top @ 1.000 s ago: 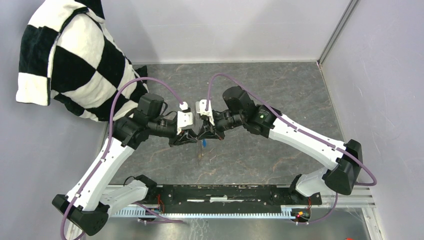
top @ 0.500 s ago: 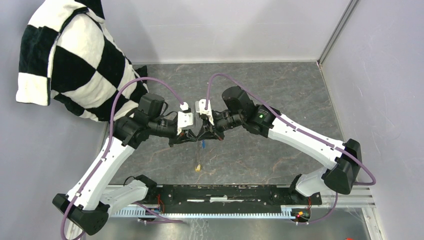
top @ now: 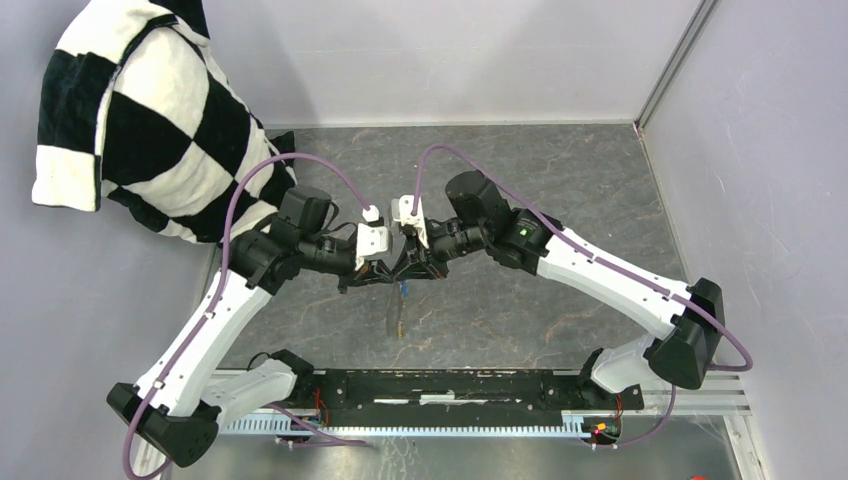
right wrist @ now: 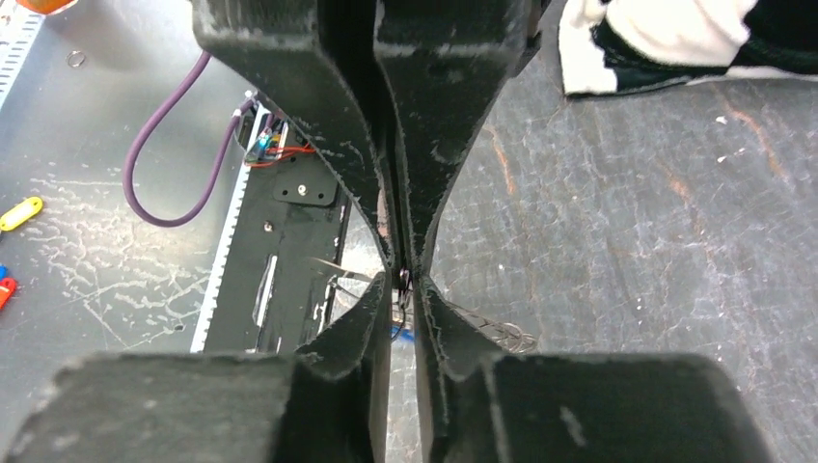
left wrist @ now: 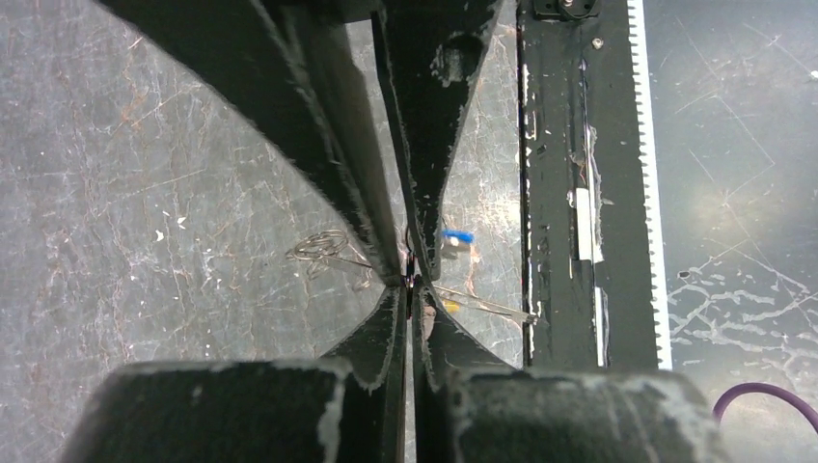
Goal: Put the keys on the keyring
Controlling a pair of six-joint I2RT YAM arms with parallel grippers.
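My left gripper (top: 390, 277) and right gripper (top: 408, 272) meet tip to tip above the middle of the table. The left is shut and the right is starting to open on the thin grey wire of the keyring (left wrist: 321, 246), whose twisted end also shows in the right wrist view (right wrist: 508, 335). The blue key (top: 404, 290) hangs just under the tips and also shows in the left wrist view (left wrist: 457, 235). The yellow key (left wrist: 450, 306) hangs lower, its silver blade (left wrist: 487, 307) pointing toward the near rail. My left gripper's tips (left wrist: 410, 282) and right gripper's tips (right wrist: 398, 281) hide where the wire is pinched.
A black-and-white checkered cloth (top: 140, 120) drapes over the back left corner. A black rail (top: 460, 385) runs along the near edge between the arm bases. Grey walls close the back and right. A loose yellow tag (right wrist: 19, 213) lies beyond the rail.
The keys hanging under the grippers have swung, dropping lower and then coming slightly back up. The left gripper has shut and the right gripper is starting to open, the left arm edging slightly left.
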